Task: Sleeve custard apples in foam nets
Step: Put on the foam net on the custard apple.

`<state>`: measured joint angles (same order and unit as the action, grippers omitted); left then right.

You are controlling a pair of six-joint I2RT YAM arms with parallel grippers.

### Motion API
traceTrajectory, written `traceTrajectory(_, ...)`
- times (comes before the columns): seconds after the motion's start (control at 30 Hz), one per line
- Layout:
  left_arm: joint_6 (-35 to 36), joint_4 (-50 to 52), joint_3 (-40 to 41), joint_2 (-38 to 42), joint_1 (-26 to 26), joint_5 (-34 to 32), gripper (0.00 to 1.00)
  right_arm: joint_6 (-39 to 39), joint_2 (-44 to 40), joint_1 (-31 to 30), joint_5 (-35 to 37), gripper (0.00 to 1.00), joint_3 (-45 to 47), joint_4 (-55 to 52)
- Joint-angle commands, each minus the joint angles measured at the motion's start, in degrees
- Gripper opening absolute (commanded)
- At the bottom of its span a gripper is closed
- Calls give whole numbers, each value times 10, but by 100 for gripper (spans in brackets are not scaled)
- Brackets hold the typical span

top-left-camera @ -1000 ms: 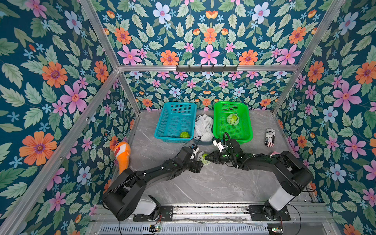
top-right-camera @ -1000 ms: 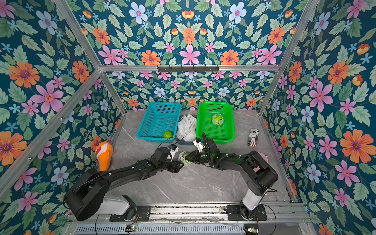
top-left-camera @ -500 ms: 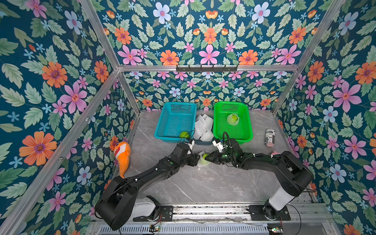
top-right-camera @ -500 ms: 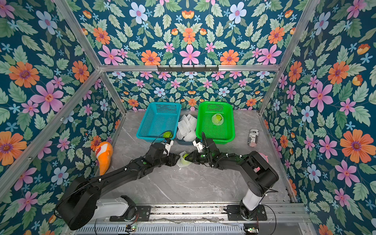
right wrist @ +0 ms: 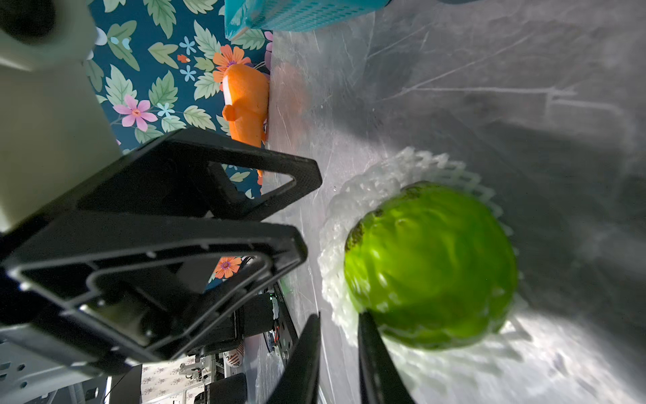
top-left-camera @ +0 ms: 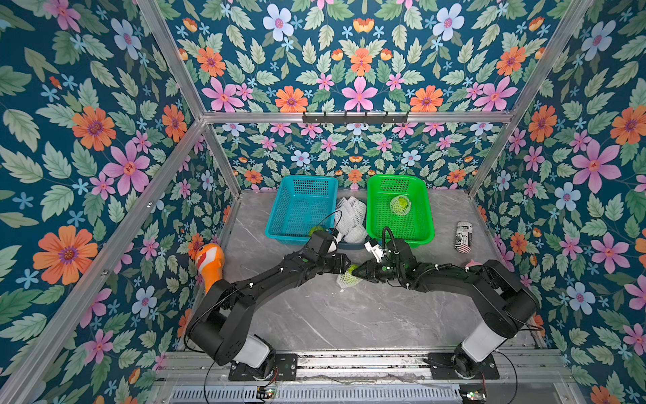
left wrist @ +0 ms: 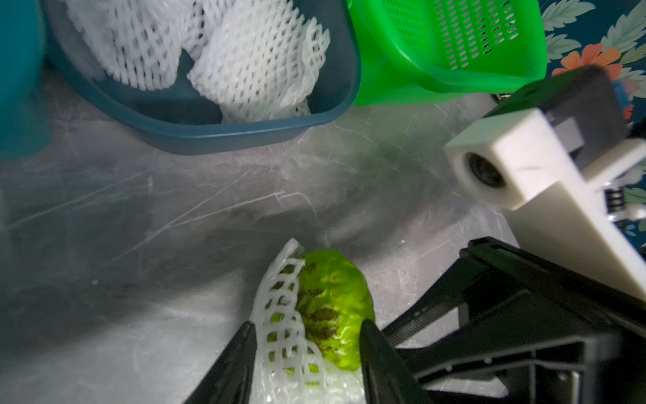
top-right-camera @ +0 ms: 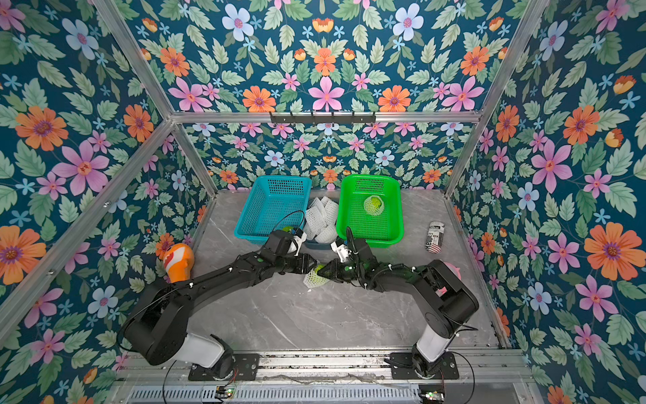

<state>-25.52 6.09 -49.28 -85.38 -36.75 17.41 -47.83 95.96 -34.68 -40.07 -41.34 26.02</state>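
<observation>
Mid-table, a green custard apple [top-left-camera: 353,268] [top-right-camera: 319,268] lies half inside a white foam net [top-left-camera: 345,280] [left wrist: 279,335]. My left gripper [top-left-camera: 346,266] [left wrist: 307,325] is shut on it, one finger on the mesh and one on bare fruit [left wrist: 332,297]. My right gripper [top-left-camera: 359,272] [right wrist: 339,316] faces it and is shut on the net's rim [right wrist: 335,280] beside the fruit [right wrist: 430,266]. A sleeved custard apple [top-left-camera: 400,205] lies in the green basket [top-left-camera: 428,224]. A bare one [top-left-camera: 316,231] is in the blue basket [top-left-camera: 279,217]. Spare foam nets [top-left-camera: 351,220] [left wrist: 244,59] fill a dark tub [left wrist: 244,133].
An orange clownfish toy [top-left-camera: 209,259] stands by the left wall. A printed can [top-left-camera: 464,236] lies on the table at the right, with a small pink thing [top-left-camera: 472,263] behind my right arm. The baskets and the tub line the back of the table.
My left gripper has swung round at the wrist and its jaws have narrowed onto the netted fruit. The right gripper has held its place on the net.
</observation>
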Motion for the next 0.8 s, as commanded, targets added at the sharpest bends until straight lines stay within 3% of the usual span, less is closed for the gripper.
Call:
traceTrajectory(0.0, 1, 37, -7, -6, 0, -7, 49, 5, 4, -5, 13, 22, -3, -15)
traceTrajectory(0.33, -1, 66, -10, -13, 0, -39, 40, 1, 10, -9, 12, 22, 0, -4)
traceTrajectory(0.67, -14, 44, -5, -19, 1, 5, 2, -1, 14, -15, 17, 22, 1, 0)
traceTrajectory(0.77, -19, 36, -2, -9, 0, 18, 0, 0, 17, -15, 14, 22, -2, -3)
